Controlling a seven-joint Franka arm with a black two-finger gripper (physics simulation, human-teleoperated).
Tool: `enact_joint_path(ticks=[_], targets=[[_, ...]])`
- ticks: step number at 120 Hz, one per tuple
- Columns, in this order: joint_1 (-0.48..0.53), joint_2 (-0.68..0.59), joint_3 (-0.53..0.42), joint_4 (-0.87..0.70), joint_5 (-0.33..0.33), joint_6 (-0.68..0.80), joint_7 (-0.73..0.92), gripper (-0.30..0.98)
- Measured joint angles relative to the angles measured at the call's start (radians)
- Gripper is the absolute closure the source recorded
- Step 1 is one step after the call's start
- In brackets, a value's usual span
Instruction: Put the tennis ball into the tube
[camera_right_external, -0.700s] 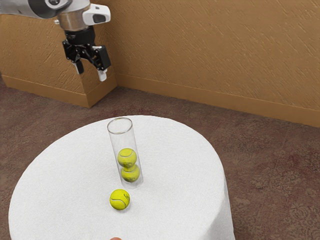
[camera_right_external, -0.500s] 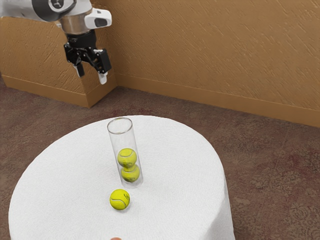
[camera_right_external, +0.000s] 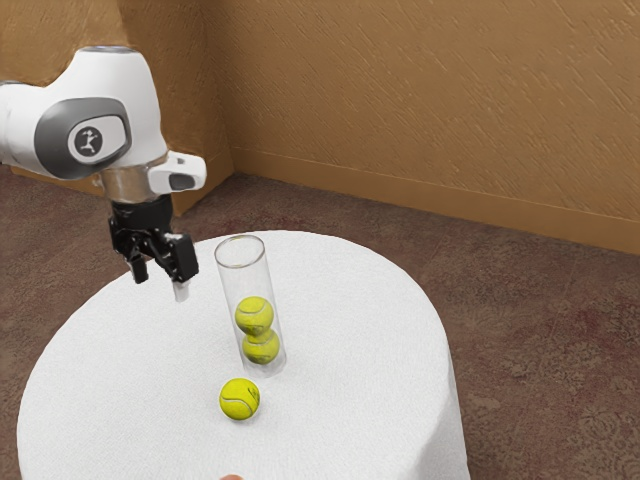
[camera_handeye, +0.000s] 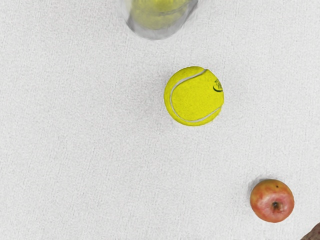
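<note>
Clearly, my black two-finger end effector (camera_right_external: 160, 281) is spread and empty, left in the exterior view. Swinging low, I could topple the tall clear tube (camera_right_external: 247, 283) at centre-left, with two stacked yellow-green balls (camera_right_external: 256, 328) inside. Just beside it, lower left, lies the loose fuzzy yellow-green tennis ball (camera_right_external: 239, 399); an off-centre pinch might roll it toward the red-yellow apple (camera_handeye: 272, 201), lower edge.

The gripper (camera_right_external: 160, 283) has been lowered and carried slightly toward the exterior view's left — its tips are now seen against the table's edge (camera_right_external: 85, 300), no longer the wall (camera_right_external: 400, 100) — and more of the arm (camera_right_external: 130, 85) has been brought into view.
</note>
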Motion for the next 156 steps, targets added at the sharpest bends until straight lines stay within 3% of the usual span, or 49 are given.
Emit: enact_joint_path(ticks=[25,53,103,156], targets=[[-0.031,-0.029,-0.025,-0.242,-0.007,0.229,-0.045,0.00],[-0.038,0.033,-0.026,-0.371,-0.055,0.454,-0.091,0.00],[-0.079,0.266,-0.026,-0.346,-0.102,0.711,-0.150,0.00],[-0.081,0.396,-0.026,-0.313,-0.133,0.779,-0.186,0.00]])
